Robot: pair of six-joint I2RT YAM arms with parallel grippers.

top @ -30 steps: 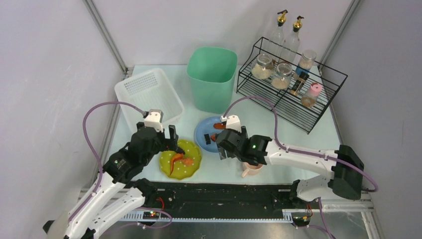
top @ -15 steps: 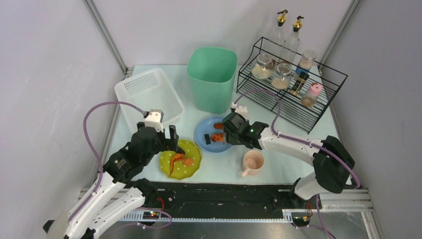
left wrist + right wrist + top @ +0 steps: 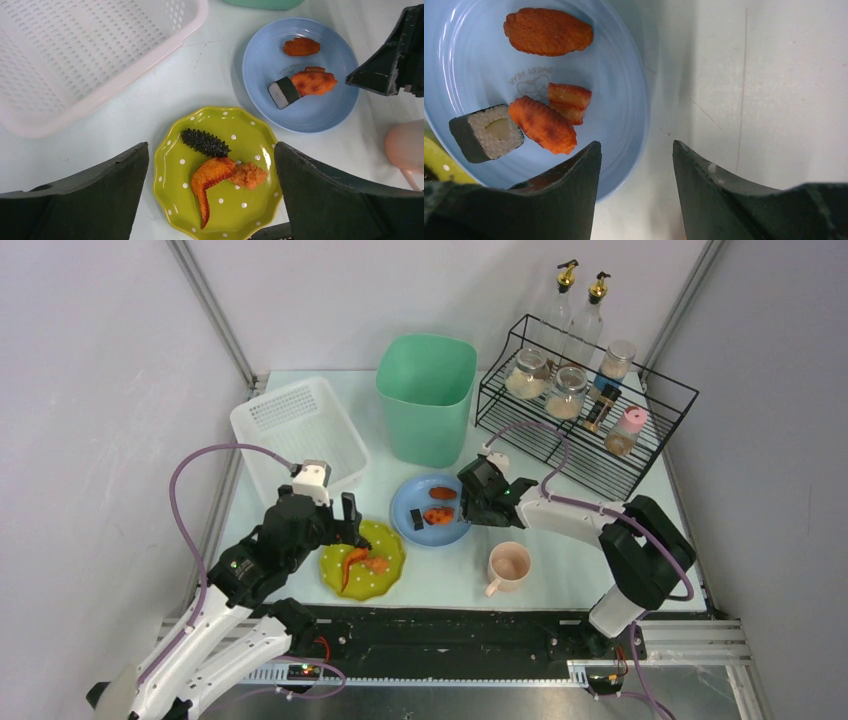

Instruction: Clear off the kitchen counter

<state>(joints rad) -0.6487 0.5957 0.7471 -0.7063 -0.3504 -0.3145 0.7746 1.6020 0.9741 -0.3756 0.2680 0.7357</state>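
The right gripper has swung from the pink cup to the blue plate, jaws narrowed yet apart astride its rim, nothing clamped, while the left gripper gapes above the green plate; the kitchen counter under both still carries every dish.

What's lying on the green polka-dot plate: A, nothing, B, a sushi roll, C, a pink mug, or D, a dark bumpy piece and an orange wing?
D: the left wrist view shows a dark bumpy piece and an orange wing on the green plate; the sushi roll sits on the blue plate.
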